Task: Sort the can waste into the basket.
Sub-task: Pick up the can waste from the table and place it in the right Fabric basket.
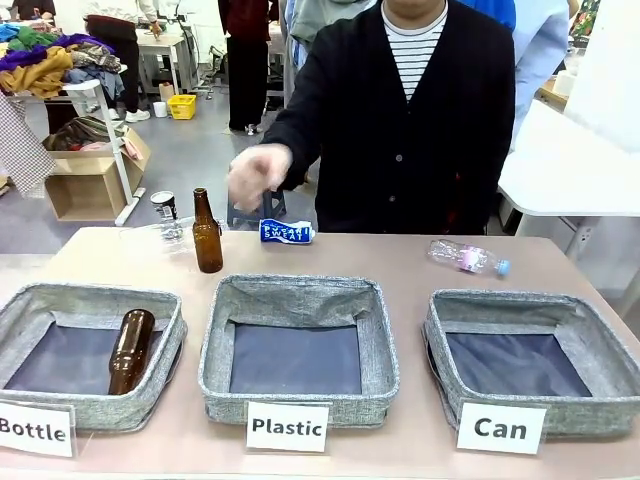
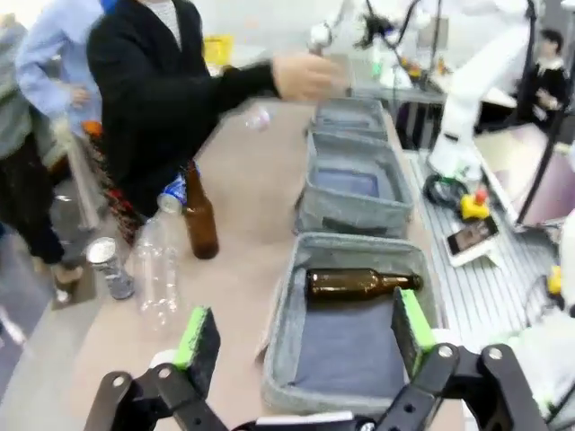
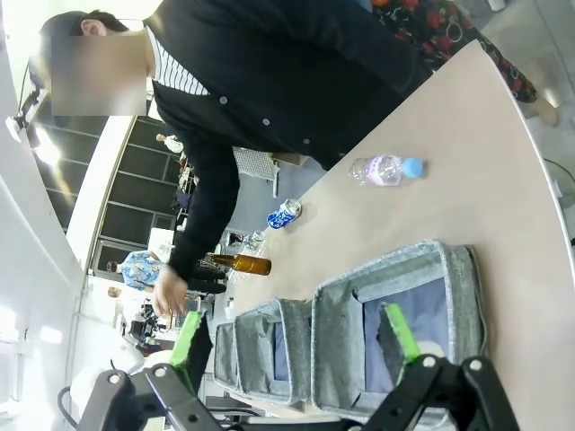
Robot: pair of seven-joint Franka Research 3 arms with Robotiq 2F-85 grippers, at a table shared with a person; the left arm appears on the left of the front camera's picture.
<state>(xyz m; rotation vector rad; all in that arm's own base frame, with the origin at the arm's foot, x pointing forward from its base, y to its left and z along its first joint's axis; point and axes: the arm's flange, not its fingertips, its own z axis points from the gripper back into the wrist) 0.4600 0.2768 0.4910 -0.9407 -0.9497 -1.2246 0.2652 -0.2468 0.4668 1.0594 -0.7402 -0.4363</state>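
Crushed blue-and-white can (image 1: 286,231) lies on its side at the far edge of the bench (image 1: 400,262), well apart from the empty Can basket (image 1: 500,297); light, thin-walled and likely slick, it looks best pinched across its flattened body, while left gripper (image 2: 304,332) and right gripper (image 3: 292,334) gape wide, holding nothing

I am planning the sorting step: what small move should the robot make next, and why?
Probably start the open right gripper toward the blue and white can, slowly: it lies far across the table, the Can basket holds nothing, and the person's hand hovers near the can.
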